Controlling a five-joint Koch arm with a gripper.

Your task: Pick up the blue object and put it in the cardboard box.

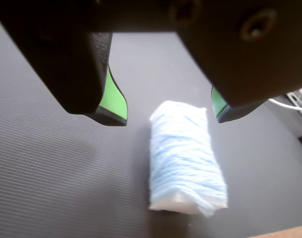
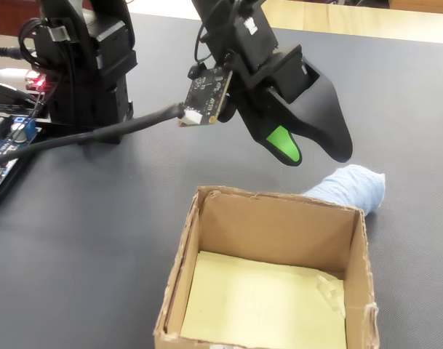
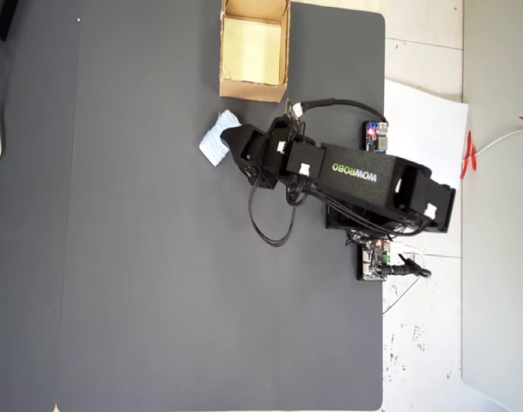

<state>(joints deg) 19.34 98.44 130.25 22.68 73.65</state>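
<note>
The blue object (image 1: pixel 185 158) is a pale blue-white soft roll lying flat on the dark mat. My gripper (image 1: pixel 168 118) hangs open just above it, a green-padded finger on either side of its far end and nothing between the fingers. In the fixed view the gripper (image 2: pixel 314 154) hovers beside the roll (image 2: pixel 348 187), which lies just behind the far right corner of the cardboard box (image 2: pixel 279 233). The box stands open with a pale yellow inside. From overhead the roll (image 3: pixel 215 142) lies just below the box (image 3: pixel 254 90), with the gripper (image 3: pixel 235 153) at its right edge.
The arm's base and a circuit board (image 2: pixel 17 138) with cables stand at the left of the fixed view. A thick black cable (image 2: pixel 97 134) crosses the mat there. From overhead, a white paper sheet (image 3: pixel 424 112) lies off the mat's right edge.
</note>
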